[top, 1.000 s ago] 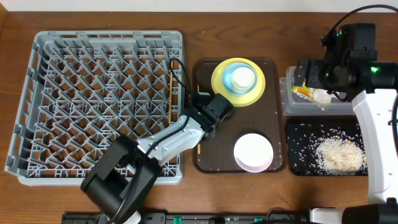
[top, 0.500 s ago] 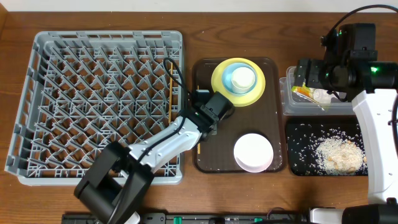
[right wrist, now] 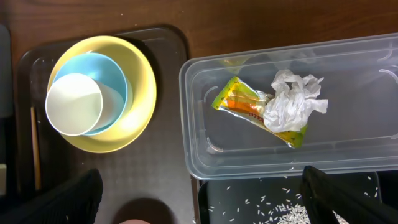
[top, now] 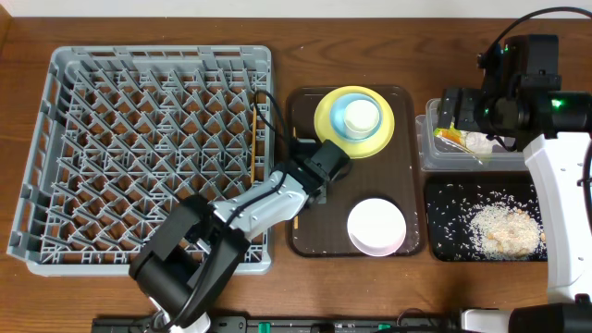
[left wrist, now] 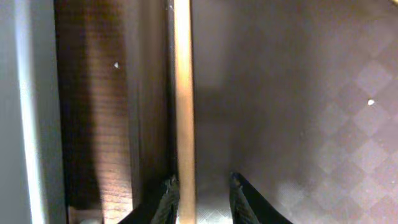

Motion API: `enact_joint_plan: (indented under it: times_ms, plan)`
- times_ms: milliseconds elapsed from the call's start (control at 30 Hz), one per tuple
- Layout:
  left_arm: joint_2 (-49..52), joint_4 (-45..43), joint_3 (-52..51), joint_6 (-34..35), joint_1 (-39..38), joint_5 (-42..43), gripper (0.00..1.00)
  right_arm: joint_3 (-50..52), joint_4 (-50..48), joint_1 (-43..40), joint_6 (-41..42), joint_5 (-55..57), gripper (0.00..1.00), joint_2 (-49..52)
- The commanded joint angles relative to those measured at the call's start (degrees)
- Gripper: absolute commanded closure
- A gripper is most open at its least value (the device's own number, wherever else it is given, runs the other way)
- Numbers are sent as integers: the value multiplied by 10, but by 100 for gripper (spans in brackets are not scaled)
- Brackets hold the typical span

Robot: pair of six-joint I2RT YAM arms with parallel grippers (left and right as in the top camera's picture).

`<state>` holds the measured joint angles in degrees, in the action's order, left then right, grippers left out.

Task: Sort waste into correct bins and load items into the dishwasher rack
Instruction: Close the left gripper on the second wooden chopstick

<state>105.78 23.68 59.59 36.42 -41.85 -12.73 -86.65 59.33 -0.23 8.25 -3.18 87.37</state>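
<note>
Chopstick (left wrist: 184,93) is lying lengthwise along the left edge of the brown serving tray (top: 319,208), running near to far just inside the rim. The left gripper (left wrist: 202,190) is reaching across the near right corner of the dishwasher rack (top: 157,53) and sitting low over the chopstick. Its jaws are standing a little apart and straddling the stick. One finger (left wrist: 169,199) is pressing close to the stick's left side, while a gap is showing on the right, so nothing is clamped. A second chopstick (top: 252,139) is lying in the rack along its right side. The rack is occupying the left of the wooden table (top: 287,65). At the far end of the serving tray the yellow plate (top: 326,125) is carrying the light blue bowl (right wrist: 115,71), and the small white cup (right wrist: 74,104) is sitting inside that bowl. The white bowl (top: 376,226) is sitting at the tray's near right corner. The right gripper (right wrist: 200,186) is hovering above the clear plastic tub (right wrist: 354,124) at the far right with jaws spread wide and holding nothing. Inside the tub the green-and-yellow snack wrapper (right wrist: 239,102) is lying flat, and the crumpled tissue (right wrist: 292,102) is overlapping its right end. Just near of the tub, the black tray (top: 444,222) is holding a heap of rice (top: 504,229), with loose grains scattered round it.
</note>
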Motion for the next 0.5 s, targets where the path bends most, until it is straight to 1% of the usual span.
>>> enact_joint_plan:
  times_ms: [0, 200, 333, 467]
  plan:
    - [10, 6, -1, 10, 3, 8, 69, -1, 1, 4, -8, 1, 1, 2]
    - [10, 2, -1, 15, 2, 8, 69, -1, 1, 4, -8, 2, 1, 2]
    - [11, 1, -2, 19, -4, 30, 69, -1, 1, 4, -8, 1, 1, 2]
    - [14, -2, -1, 19, -14, 31, 69, -1, 1, 4, -8, 1, 1, 2]
